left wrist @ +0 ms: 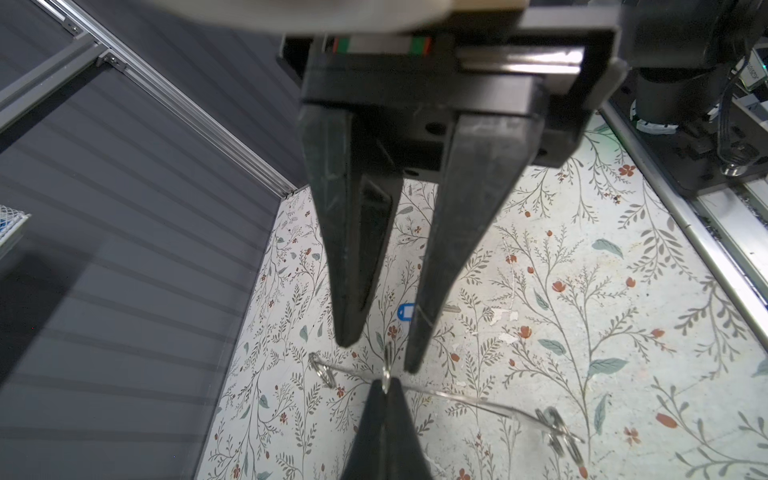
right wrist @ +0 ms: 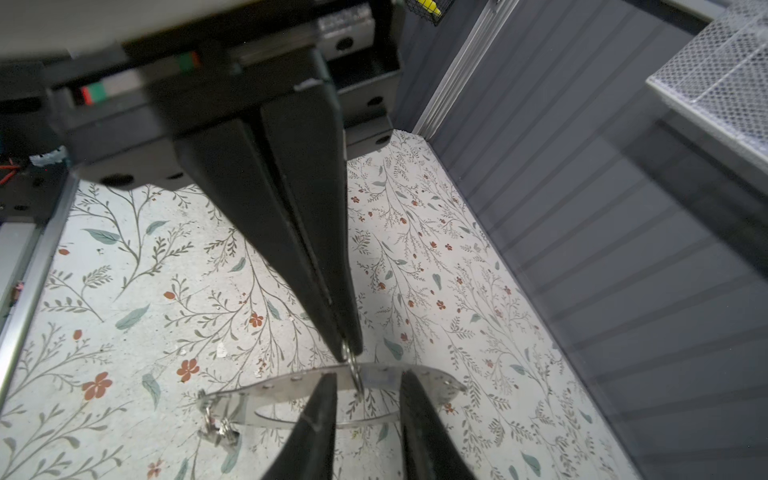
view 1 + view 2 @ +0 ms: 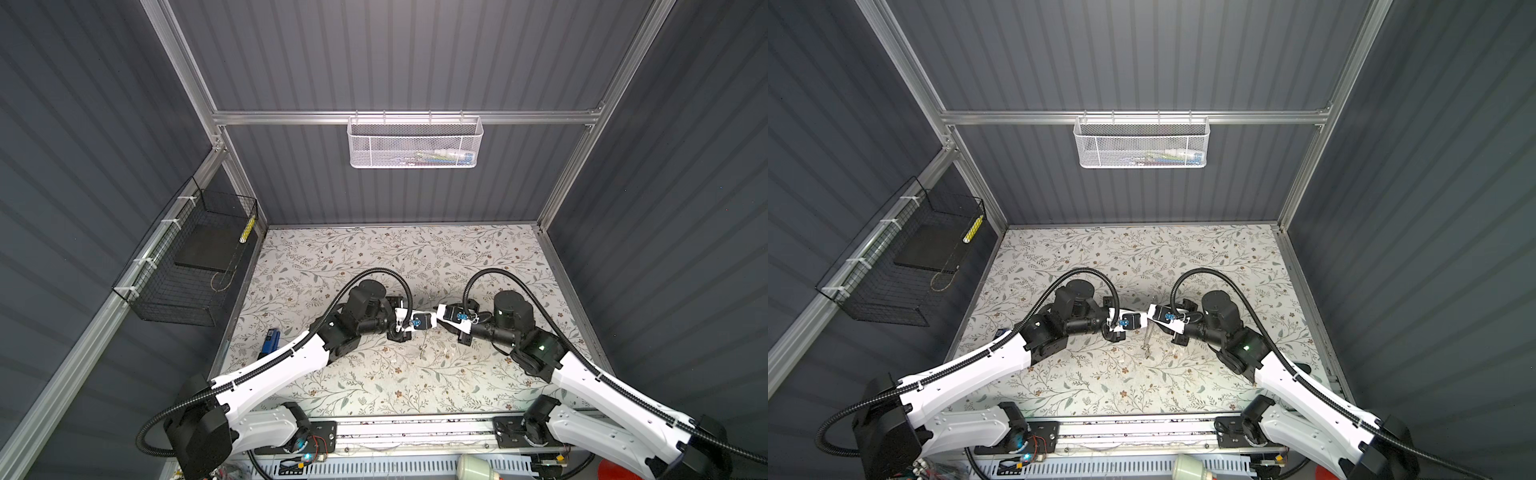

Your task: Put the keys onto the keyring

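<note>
The keyring (image 2: 270, 388) is a flat grey metal band with small holes, held above the floral table (image 3: 374, 257). In the left wrist view it shows edge-on as a thin line (image 1: 457, 399); in both top views it is a thin sliver (image 3: 1147, 336) between the two arms. My left gripper (image 1: 384, 384) is shut on a small split ring (image 2: 353, 370) that hangs the band. My right gripper (image 2: 368, 376) is open, with a finger on each side of that split ring and nothing pinched. One of the keys, with a blue white-labelled tag (image 1: 406, 311), lies on the table below.
Further small rings hang at the band's ends (image 1: 557, 428) (image 2: 216, 424). A blue rectangular block (image 3: 270, 338) lies by the left arm. A black wire basket (image 3: 187, 257) hangs on the left wall and a white mesh basket (image 3: 415, 141) on the back rail.
</note>
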{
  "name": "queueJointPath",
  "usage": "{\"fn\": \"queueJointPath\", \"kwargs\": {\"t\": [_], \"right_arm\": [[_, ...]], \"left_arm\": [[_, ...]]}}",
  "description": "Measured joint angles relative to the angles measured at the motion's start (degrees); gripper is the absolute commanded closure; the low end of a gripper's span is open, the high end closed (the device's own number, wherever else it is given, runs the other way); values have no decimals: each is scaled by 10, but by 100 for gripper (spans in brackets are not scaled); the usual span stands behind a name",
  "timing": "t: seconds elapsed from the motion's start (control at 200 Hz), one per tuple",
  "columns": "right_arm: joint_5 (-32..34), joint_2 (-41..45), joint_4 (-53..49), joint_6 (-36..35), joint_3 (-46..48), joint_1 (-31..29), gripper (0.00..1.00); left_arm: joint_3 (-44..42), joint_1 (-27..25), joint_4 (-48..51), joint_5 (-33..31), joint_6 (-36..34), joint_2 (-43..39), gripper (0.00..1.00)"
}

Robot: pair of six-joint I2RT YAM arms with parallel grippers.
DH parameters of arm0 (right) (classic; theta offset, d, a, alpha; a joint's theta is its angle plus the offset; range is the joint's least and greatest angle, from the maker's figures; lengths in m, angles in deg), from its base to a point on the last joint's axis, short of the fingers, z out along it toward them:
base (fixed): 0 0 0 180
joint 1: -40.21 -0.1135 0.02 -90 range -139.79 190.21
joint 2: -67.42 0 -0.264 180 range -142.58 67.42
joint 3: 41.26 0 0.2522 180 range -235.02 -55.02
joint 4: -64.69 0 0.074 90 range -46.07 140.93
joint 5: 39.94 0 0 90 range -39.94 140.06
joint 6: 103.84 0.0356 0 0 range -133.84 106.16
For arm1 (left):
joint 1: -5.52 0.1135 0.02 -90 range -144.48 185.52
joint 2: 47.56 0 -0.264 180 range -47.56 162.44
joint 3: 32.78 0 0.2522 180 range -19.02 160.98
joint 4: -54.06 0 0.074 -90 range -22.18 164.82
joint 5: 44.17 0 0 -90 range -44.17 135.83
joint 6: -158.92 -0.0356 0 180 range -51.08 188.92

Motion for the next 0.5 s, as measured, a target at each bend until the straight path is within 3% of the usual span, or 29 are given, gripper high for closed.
{"fn": "queueJointPath", "kwargs": {"t": [0.275, 0.5], "right_arm": [[26, 87, -3, 15, 47, 53, 50], [63, 76, -6, 83, 53, 76, 49]], "left_arm": [[-56, 0, -55, 26, -1, -38, 100], [-72, 0, -96, 48, -1, -56, 100]]}}
